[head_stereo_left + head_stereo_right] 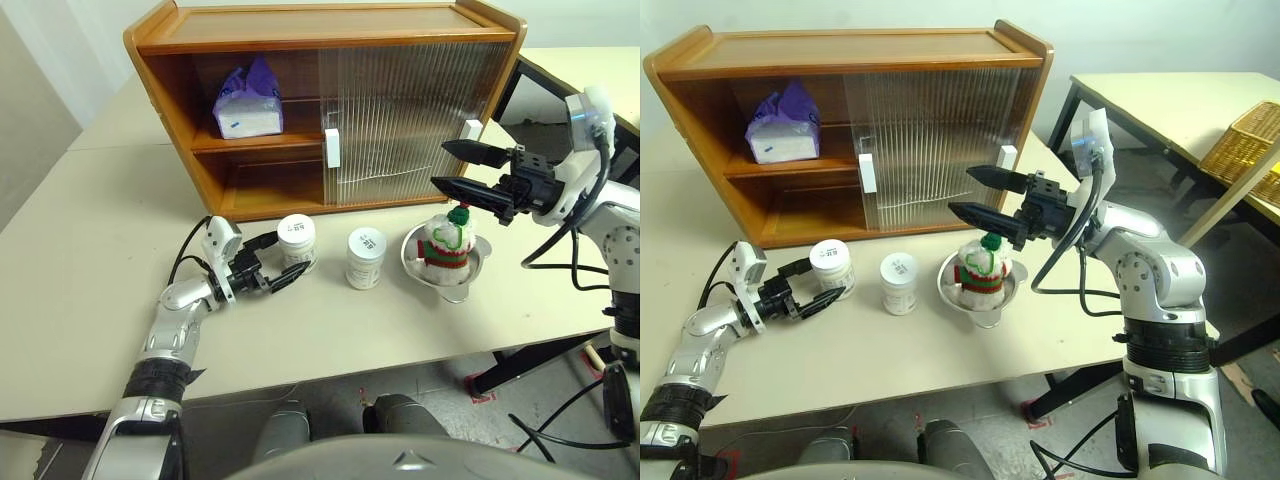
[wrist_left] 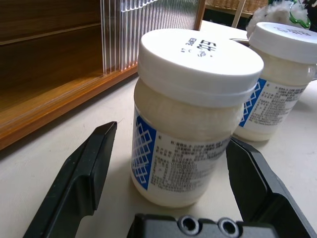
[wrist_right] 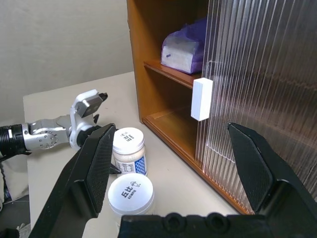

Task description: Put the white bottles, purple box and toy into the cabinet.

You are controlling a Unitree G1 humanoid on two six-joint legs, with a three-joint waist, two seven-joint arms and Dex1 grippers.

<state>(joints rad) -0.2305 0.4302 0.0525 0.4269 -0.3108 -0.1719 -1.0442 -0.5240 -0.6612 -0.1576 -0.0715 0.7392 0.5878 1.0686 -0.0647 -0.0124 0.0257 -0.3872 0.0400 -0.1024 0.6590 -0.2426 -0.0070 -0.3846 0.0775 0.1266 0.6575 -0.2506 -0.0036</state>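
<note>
Left hand (image 1: 283,275) spread wide, black fingers flanking the nearer squat white plastic jar with white screw cap (image 1: 296,241) on the pale bench (image 1: 90,300), not yet touching. Second matching jar (image 1: 366,257) just beside. Judged light, rigid, smooth-sided; best gripped across the body below the cap. Blue-patterned label with fine print, cap lettering not legible. Right hand (image 1: 975,196) spread, empty, hovering above small white plush toy in red-and-green sweater (image 1: 446,243) seated in steel bowl (image 1: 470,268). Soft lilac tissue pack (image 1: 246,100) already on upper shelf of orange-brown wooden cabinet (image 1: 300,25)
</note>
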